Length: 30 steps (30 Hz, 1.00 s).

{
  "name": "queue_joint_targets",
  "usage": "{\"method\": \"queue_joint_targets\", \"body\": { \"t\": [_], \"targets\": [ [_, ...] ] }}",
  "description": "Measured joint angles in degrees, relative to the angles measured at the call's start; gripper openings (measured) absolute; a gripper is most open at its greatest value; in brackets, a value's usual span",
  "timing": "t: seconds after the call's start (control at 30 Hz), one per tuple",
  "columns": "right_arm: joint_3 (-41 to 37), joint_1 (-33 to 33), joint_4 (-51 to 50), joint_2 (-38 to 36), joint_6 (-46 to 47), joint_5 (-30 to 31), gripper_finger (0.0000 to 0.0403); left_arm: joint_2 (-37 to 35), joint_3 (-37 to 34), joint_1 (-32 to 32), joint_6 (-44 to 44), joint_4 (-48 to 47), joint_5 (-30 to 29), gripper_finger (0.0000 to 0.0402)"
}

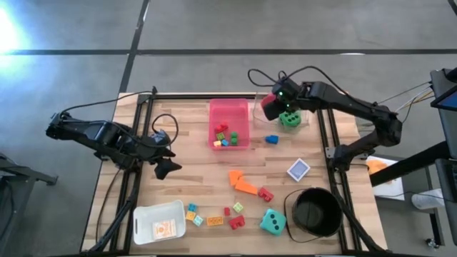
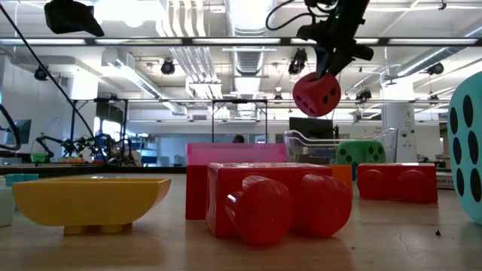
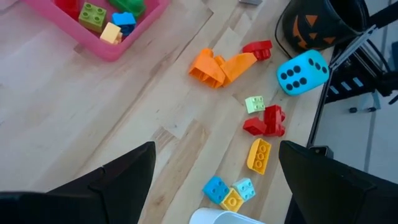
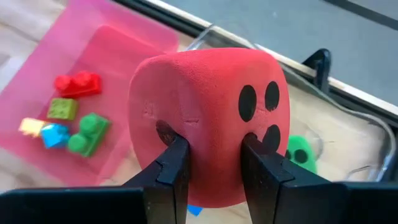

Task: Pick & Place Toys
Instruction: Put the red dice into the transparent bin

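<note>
A red dotted die point(image 4: 211, 93) hangs in the air, with my right gripper point(image 4: 214, 149) shut on it, between the pink tray point(image 1: 230, 107) and a clear tub point(image 1: 305, 114) that holds a green die point(image 1: 290, 119). In the low view the red die point(image 2: 316, 94) is well above the table. The pink tray holds several small bricks point(image 1: 225, 135). A teal die point(image 1: 272, 223), orange bricks point(image 1: 243, 182), small bricks point(image 1: 214, 214) and a card point(image 1: 298, 169) lie on the table. My left gripper point(image 1: 169, 169) waits open at the table's left, above bare wood. My right gripper pinches the red die's upper part between its two fingers point(image 4: 171, 165). The soft wall is dented in at both fingertips. The fingers slant down from above, from the table's right side. The die hangs below them, tilted and lifted clear of everything.
A black round bucket point(image 1: 314, 212) stands at the near right, a white tub point(image 1: 158, 223) at the near left. A blue brick point(image 1: 271, 139) lies just right of the pink tray. The table's frame rails point(image 1: 323, 128) run along both sides.
</note>
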Motion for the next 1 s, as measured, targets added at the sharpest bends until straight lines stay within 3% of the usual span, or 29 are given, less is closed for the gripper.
{"method": "queue_joint_targets", "body": {
  "t": [0.43, 1.0],
  "targets": [
    [0.4, -2.5, 0.0, 9.8, -3.0, 2.2, 0.0099, 0.0, 0.0, 0.0, -2.8, 0.0, -0.2, 0.0347],
    [8.0, -1.8, -4.7, 19.8, -10.5, 7.8, 0.0091, 0.0, 0.0, 0.0, -4.4, 0.0, -0.2, 0.0347]
  ]
}}
